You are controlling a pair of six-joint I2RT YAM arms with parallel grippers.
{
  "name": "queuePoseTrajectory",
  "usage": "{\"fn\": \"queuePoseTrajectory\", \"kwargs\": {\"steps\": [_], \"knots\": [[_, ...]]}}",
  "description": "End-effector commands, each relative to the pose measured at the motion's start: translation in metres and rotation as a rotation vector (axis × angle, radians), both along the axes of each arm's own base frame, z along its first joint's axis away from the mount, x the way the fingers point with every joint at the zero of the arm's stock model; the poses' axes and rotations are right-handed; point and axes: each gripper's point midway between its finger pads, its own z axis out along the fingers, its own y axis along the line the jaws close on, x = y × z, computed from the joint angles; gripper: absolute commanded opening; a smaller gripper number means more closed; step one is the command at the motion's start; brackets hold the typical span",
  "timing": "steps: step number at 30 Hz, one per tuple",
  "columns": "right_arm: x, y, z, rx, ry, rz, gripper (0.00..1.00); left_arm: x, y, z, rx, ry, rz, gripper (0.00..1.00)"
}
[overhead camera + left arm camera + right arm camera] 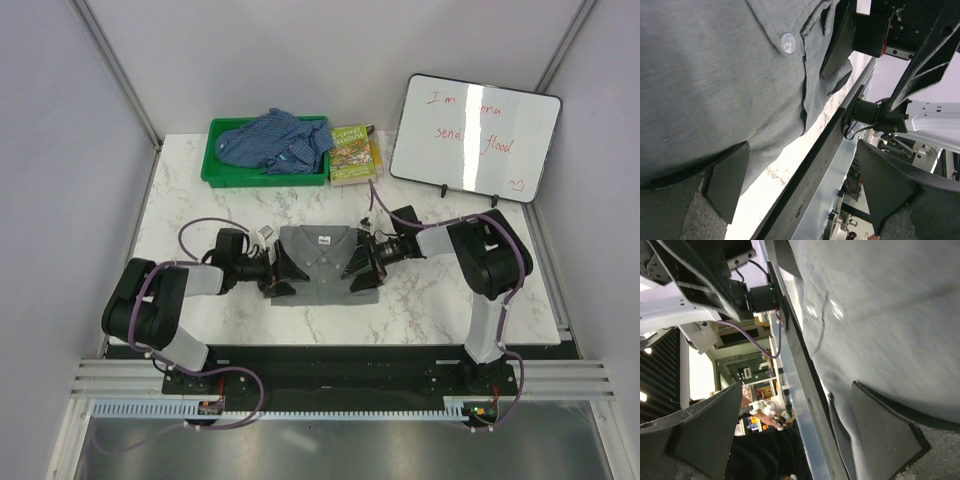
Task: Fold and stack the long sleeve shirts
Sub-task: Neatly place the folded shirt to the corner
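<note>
You have one long sleeve shirt (320,262) lying flat at the middle of the tabletop (440,300), with your left hand (283,272) at its left edge and your right hand (357,268) at its right edge. Behind it, at the far left, a tray (212,165) holds the other shirt (275,140). A book (352,155) lies just right of the tray, and a whiteboard (475,135) stands right of the book.
</note>
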Motion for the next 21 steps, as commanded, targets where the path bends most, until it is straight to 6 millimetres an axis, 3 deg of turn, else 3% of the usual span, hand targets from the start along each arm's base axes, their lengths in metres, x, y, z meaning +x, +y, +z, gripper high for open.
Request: {"fn": "queuePoseTrajectory", "kwargs": {"steps": [1, 3, 4, 5, 6, 7, 8, 10, 11, 12, 13, 14, 16, 17, 18, 19, 21], "knots": [[-0.001, -0.041, -0.03, -0.161, -0.028, -0.025, 0.98, -0.002, 0.027, -0.025, 0.102, 0.059, 0.106, 0.98], [0.004, -0.042, 0.002, -0.136, -0.125, 0.006, 0.98, -0.005, 0.026, -0.01, 0.08, 0.017, 0.066, 0.98], [0.006, -0.042, 0.015, -0.129, -0.17, 0.009, 0.98, 0.008, 0.024, 0.016, 0.063, -0.078, 0.051, 0.98], [0.011, -0.041, 0.041, -0.114, -0.261, 0.0, 0.98, 0.011, 0.025, 0.027, 0.085, -0.149, 0.011, 0.98], [0.014, -0.042, 0.054, -0.112, -0.302, -0.011, 0.98, 0.007, 0.026, 0.035, 0.11, -0.142, -0.01, 0.99], [0.02, -0.046, 0.061, -0.151, -0.345, -0.044, 0.98, 0.023, 0.028, 0.064, 0.148, -0.279, -0.04, 0.99], [0.025, -0.049, 0.078, -0.164, -0.429, -0.072, 0.98, 0.027, 0.028, 0.073, 0.196, -0.324, -0.055, 0.99], [0.04, -0.058, 0.085, -0.259, -0.521, -0.126, 0.98, 0.046, 0.042, 0.089, 0.398, -0.416, -0.041, 1.0], [0.053, -0.069, 0.081, -0.349, -0.561, -0.175, 0.98, 0.043, 0.032, 0.087, 0.501, -0.501, -0.151, 1.0], [0.058, -0.071, 0.084, -0.361, -0.573, -0.186, 0.98, 0.049, 0.038, 0.08, 0.652, -0.527, -0.18, 1.0], [0.062, -0.074, 0.084, -0.375, -0.579, -0.193, 0.98, 0.059, 0.026, 0.095, 0.713, -0.587, -0.223, 0.99], [0.071, -0.082, 0.082, -0.416, -0.589, -0.221, 0.98, 0.045, 0.009, 0.08, 0.766, -0.571, -0.335, 1.0], [0.082, -0.086, 0.089, -0.423, -0.608, -0.246, 0.98, 0.052, -0.01, 0.087, 0.792, -0.603, -0.361, 0.99], [0.087, -0.092, 0.088, -0.431, -0.595, -0.263, 0.98, 0.046, -0.024, 0.084, 0.789, -0.607, -0.404, 1.0], [0.091, -0.094, 0.093, -0.431, -0.597, -0.271, 0.98, 0.046, -0.033, 0.065, 0.81, -0.572, -0.461, 1.0], [0.093, -0.096, 0.095, -0.43, -0.595, -0.277, 0.98, 0.052, -0.044, 0.069, 0.834, -0.577, -0.449, 1.0], [0.097, -0.103, 0.096, -0.429, -0.586, -0.3, 0.98, 0.048, -0.059, 0.041, 0.899, -0.525, -0.513, 1.0]]}}
